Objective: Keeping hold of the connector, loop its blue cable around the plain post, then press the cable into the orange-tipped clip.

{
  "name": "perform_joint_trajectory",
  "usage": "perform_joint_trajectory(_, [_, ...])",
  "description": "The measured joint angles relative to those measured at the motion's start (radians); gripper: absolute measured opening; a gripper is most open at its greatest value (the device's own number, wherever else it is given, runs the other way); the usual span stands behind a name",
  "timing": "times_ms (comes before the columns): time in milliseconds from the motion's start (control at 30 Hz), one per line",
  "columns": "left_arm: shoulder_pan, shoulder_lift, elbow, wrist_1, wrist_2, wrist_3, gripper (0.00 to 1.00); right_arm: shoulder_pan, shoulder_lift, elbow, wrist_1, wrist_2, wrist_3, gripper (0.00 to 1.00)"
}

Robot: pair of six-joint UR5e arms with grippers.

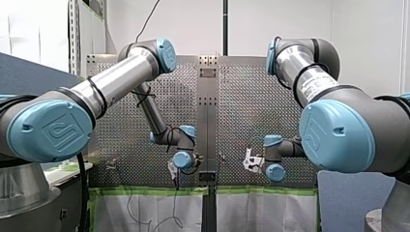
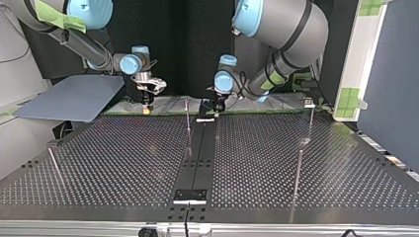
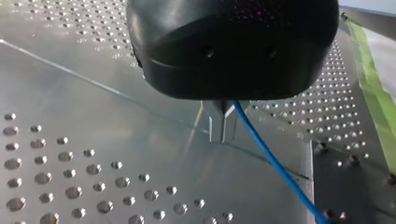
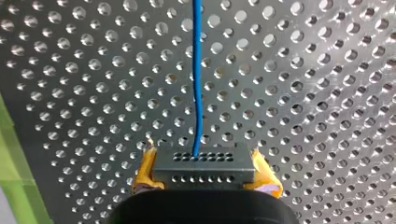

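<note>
- Connector (image 4: 204, 163) was grasped between the right gripper's (image 4: 204, 173) yellow pads (image 4: 145, 170), upper left of the top view.
- Blue cable (image 4: 198, 84) ran straight ahead from it.
- Left gripper (image 3: 222, 135) was clenched on this cable.

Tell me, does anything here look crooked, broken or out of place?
Nothing stands out. The connector sits squarely between my right gripper's yellow pads, and its blue cable runs ahead nearly straight, with one slight bend.
</note>
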Motion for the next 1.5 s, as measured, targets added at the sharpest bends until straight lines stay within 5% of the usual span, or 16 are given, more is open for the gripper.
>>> perform_joint_trajectory(333, [0.027,-0.004,0.056,-0.074,0.042,0.007,0.0,-0.014,0.0,-0.053,0.056,0.001,-0.004,0.0])
perform_joint_trajectory(567, [0.041,-0.058,0.115,-0.148,0.046,0.033,0.0,-0.025,0.0,-0.076,0.064,0.001,-0.003,0.0])
perform_joint_trajectory(833, [0.056,-0.072,0.131,-0.154,0.049,0.042,0.0,-0.035,0.001,-0.082,0.067,0.001,-0.004,0.0])
perform_joint_trajectory(1267, [0.062,-0.072,0.131,-0.191,0.002,0.128,0.0,-0.033,0.001,-0.082,0.068,0.001,-0.004,0.0])
perform_joint_trajectory(1300, [0.063,-0.071,0.132,-0.196,-0.004,0.136,0.04,-0.033,0.002,-0.082,0.068,0.001,-0.004,0.0])
perform_joint_trajectory(1333, [0.064,-0.071,0.132,-0.2,-0.006,0.146,0.2,-0.033,0.002,-0.082,0.068,0.001,-0.004,0.0])
perform_joint_trajectory(1367, [0.065,-0.069,0.132,-0.204,-0.005,0.158,0.2,-0.032,0.002,-0.082,0.069,0.001,-0.004,0.0])
perform_joint_trajectory(1433, [0.067,-0.067,0.133,-0.208,0.004,0.175,0.6,-0.032,0.003,-0.082,0.069,0.001,-0.004,0.0])
perform_joint_trajectory(1500, [0.07,-0.066,0.133,-0.213,0.02,0.196,0.68,-0.031,0.003,-0.082,0.069,0.001,-0.004,0.0])
